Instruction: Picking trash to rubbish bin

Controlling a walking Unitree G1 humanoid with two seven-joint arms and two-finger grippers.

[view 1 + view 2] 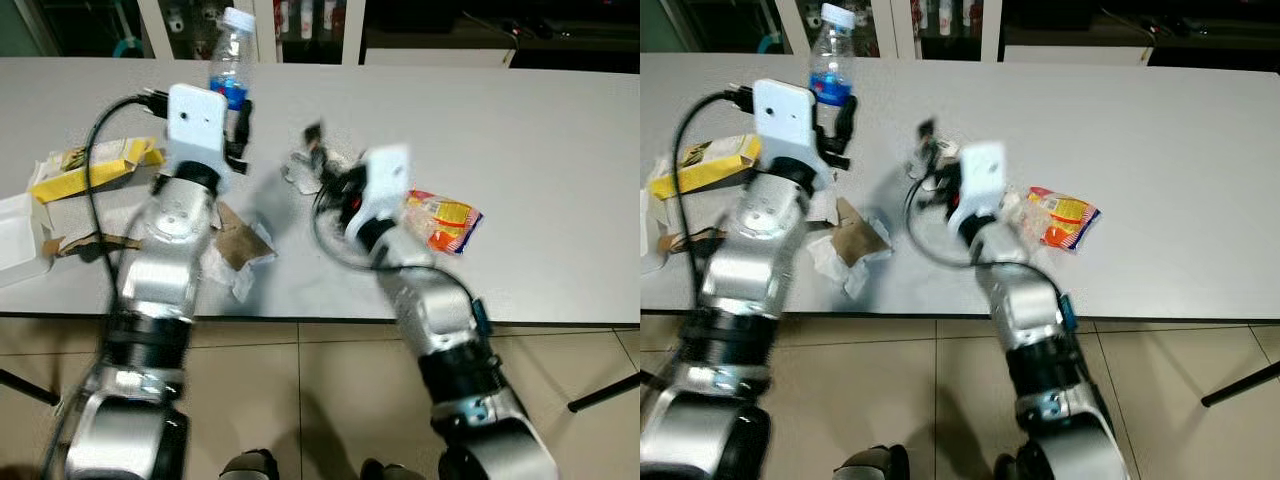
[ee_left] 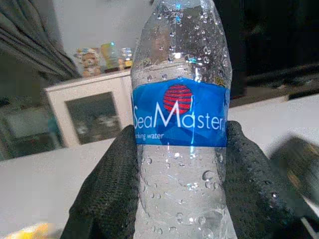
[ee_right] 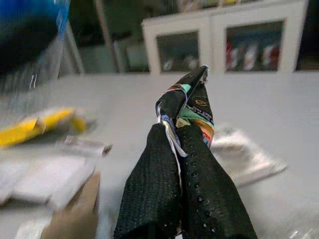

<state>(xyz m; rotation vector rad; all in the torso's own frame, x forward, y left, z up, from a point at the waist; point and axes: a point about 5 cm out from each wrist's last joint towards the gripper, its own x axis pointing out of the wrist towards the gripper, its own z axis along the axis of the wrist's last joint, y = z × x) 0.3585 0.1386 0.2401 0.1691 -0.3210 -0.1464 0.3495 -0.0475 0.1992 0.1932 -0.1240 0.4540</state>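
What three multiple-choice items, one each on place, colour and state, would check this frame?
1. Where is the red and yellow packet?
A. On the table beside the right arm
B. On the floor
C. In the left claw

2. What colour is the bottle label?
A. Green
B. Blue
C. Yellow

3. What is the state of the right claw?
A. Open, holding nothing
B. Shut on a wrapper
C. Shut on the bottle

Key: 1 A, the packet lies on the table by the right arm. 2 B, the left wrist view shows a blue band. 3 B, its fingers pinch a crumpled wrapper; the left claw holds the bottle.
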